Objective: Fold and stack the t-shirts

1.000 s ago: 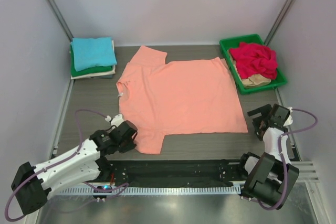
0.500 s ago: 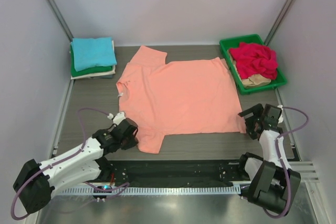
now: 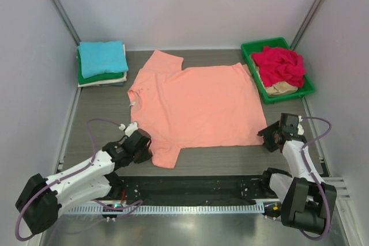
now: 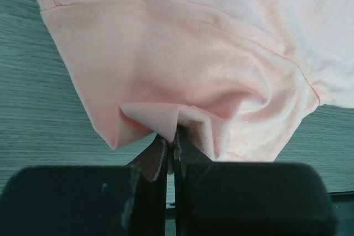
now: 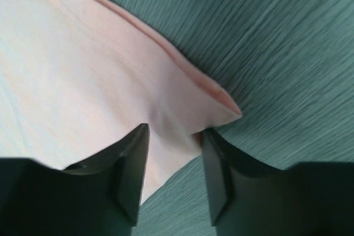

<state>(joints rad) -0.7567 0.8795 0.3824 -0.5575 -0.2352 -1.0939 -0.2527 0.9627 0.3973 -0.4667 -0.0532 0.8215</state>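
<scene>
The salmon-orange t-shirt (image 3: 196,105) lay flat on the counter (image 3: 98,116), its first fold about to begin, I judged. The left jaws pinched its near sleeve; the right jaws straddled the hem corner, half-wide, not clamped. Next: clamp, then lift both together.

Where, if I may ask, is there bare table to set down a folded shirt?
Bare table lies left of the salmon shirt, in front of the folded stack, and in a near strip between the left claw and right claw. Crowded: the centre, the full green tray.
</scene>
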